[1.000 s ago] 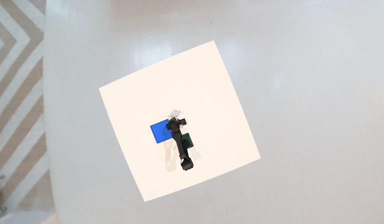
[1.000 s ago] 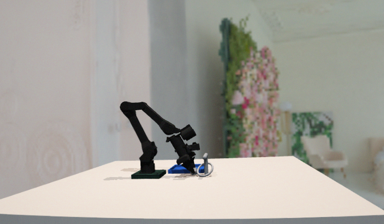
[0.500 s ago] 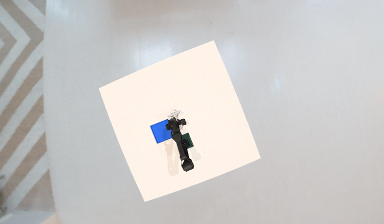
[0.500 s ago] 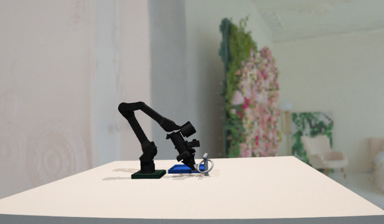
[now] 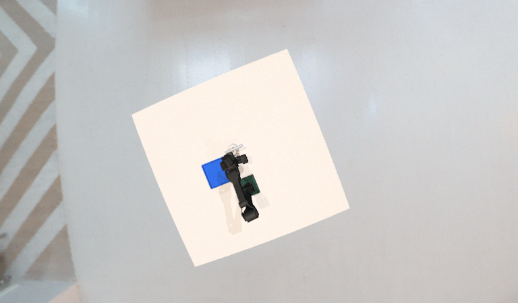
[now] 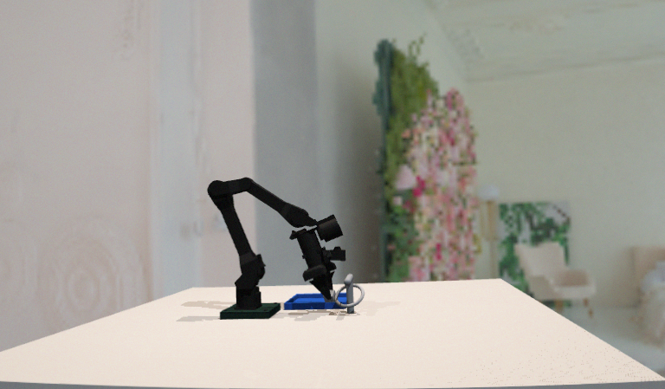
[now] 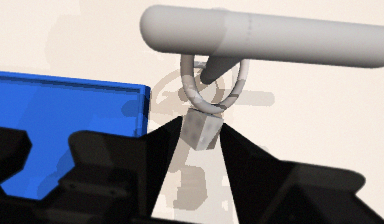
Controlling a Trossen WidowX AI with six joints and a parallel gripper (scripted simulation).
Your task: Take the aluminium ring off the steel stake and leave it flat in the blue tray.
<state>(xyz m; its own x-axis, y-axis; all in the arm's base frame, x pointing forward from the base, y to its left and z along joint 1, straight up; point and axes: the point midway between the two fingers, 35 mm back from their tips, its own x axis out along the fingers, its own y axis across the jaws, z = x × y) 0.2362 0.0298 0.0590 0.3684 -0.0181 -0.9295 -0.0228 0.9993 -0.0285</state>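
Note:
The aluminium ring (image 6: 363, 294) (image 7: 186, 79) stands on edge, clear of the table, at the steel stake (image 6: 350, 294) (image 7: 218, 68). The stake's post shows through the ring's opening. The cross-bar (image 5: 233, 148) (image 6: 348, 279) (image 7: 270, 38) hides the ring's upper part in the wrist view, so how it passes the post there is unclear. My gripper (image 6: 331, 297) (image 7: 201, 123) is shut on the ring's square tab (image 7: 201, 130), on the arm's side of the stake. The blue tray (image 5: 214, 175) (image 6: 304, 306) (image 7: 75, 80) lies to the left in the wrist view.
The tray's near corner lies close beside the left finger in the wrist view. The cross-bar spans above the ring and runs out of that view at the right. The arm's dark green base (image 5: 256, 185) (image 6: 249, 312) stands near the tray on the pale table top (image 5: 267, 93) (image 6: 392, 346).

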